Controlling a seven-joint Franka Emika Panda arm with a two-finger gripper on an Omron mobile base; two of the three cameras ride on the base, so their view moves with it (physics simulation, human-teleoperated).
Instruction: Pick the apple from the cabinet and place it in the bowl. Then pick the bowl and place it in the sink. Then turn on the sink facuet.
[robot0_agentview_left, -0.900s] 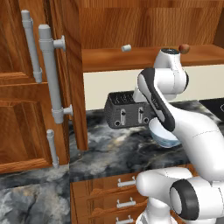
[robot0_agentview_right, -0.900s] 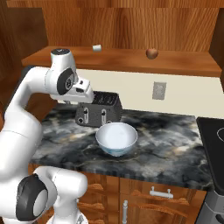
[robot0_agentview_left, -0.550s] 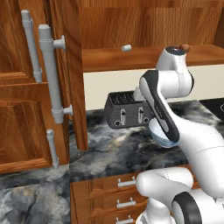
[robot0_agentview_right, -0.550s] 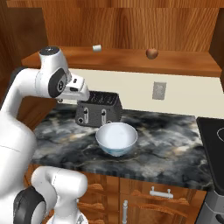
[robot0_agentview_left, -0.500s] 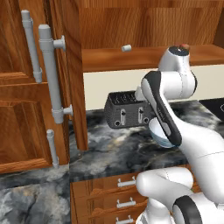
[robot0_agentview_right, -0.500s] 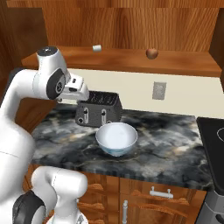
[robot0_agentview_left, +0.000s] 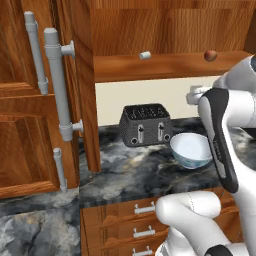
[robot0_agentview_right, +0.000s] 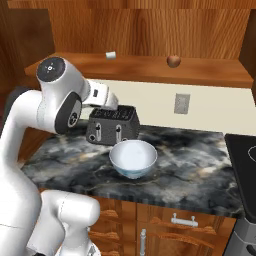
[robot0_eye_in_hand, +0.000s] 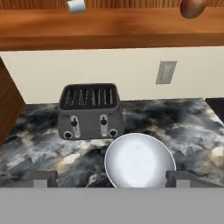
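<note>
The apple is sitting untouched on the open cabinet shelf, well above the empty bowl on the worktop beside the toaster. The gripper is hanging released over the bowl, grasping nothing. All 3 steps are, I judge, remaining.

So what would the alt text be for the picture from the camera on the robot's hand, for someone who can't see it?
A white bowl sits empty on a dark marbled counter, just in front of a grey-black toaster, with the two dark fingertips spread to either side at the bottom. Above, on the wooden cabinet shelf, are a reddish-brown apple and a small pale cylinder.
</note>
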